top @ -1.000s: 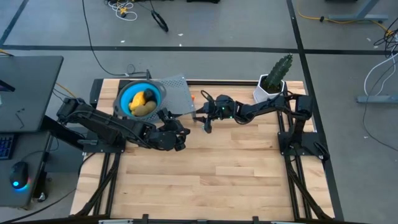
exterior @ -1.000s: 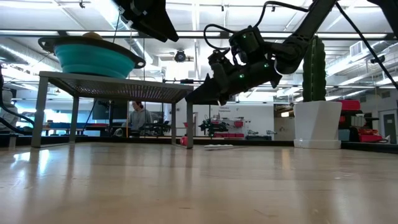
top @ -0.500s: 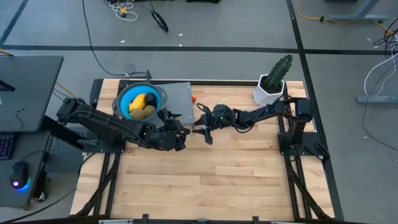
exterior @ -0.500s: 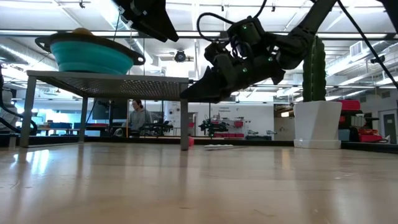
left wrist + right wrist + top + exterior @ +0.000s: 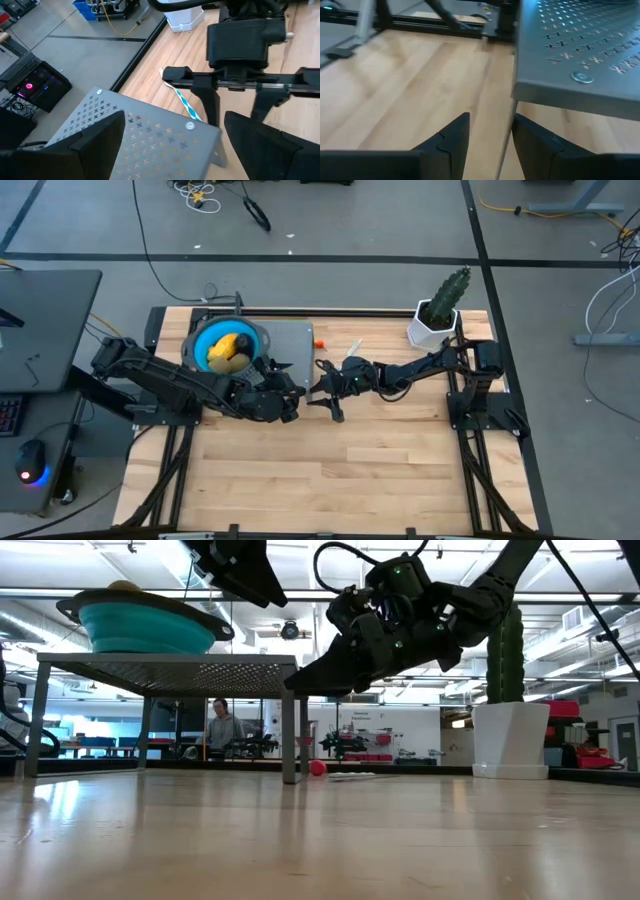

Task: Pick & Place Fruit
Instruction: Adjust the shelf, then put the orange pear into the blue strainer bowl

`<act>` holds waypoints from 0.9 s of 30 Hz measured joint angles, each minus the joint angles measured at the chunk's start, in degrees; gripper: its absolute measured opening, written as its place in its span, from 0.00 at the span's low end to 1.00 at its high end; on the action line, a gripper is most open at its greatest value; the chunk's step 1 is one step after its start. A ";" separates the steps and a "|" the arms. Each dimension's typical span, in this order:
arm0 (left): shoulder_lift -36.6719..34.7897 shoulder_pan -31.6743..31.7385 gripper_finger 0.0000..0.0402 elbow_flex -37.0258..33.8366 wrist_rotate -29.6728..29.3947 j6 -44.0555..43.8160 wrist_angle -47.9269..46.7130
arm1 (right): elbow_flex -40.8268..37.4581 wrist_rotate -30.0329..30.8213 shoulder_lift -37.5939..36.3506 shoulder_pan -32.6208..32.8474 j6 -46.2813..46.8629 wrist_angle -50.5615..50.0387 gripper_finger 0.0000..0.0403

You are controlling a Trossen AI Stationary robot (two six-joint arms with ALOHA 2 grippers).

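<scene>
- Wooden desk (image 5: 330, 460), bare planks, fills the lower frame.
- Right gripper (image 5: 322, 392) at centre, narrowly parted around the perforated grey metal stand's (image 5: 290, 345) leg.
- Left gripper (image 5: 283, 402) beside it, spread wide, empty.
- Fruit (image 5: 226, 350), smooth ovals, lie in the teal bowl (image 5: 200, 335) upper left, apart from both.

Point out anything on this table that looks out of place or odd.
One small red-orange piece lies loose on the table beside the grey metal stand, while the other fruit sits in the blue bowl on it. A thin striped stick lies nearby. The right gripper is closed on the stand's leg.
</scene>
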 joint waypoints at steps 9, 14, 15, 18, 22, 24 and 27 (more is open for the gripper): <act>0.00 0.00 0.87 0.00 0.00 0.00 -0.02 | 0.00 -2.18 -1.54 0.51 -0.05 -1.37 0.39; 0.00 0.00 0.87 -0.02 0.00 -0.01 -0.04 | 0.00 -1.72 -5.24 -0.14 -1.26 -5.76 0.45; 0.00 0.01 0.87 -0.02 0.01 -0.02 -0.07 | 0.00 -1.24 -6.34 -0.26 -2.02 -7.89 0.46; 0.00 0.00 0.87 -0.02 0.02 -0.02 -0.04 | 0.02 2.24 -10.20 -0.93 -4.73 -14.79 0.50; 0.00 0.02 0.87 -0.02 0.00 -0.02 0.02 | 0.02 9.63 -15.06 -2.70 -8.50 -23.11 0.53; 0.00 0.01 0.87 -0.02 0.00 -0.02 0.05 | 0.07 12.69 -15.79 -4.80 -10.02 -25.60 0.53; 0.00 0.01 0.87 -0.02 0.01 -0.04 0.11 | 0.04 11.80 -14.74 -9.52 -9.64 -26.36 0.53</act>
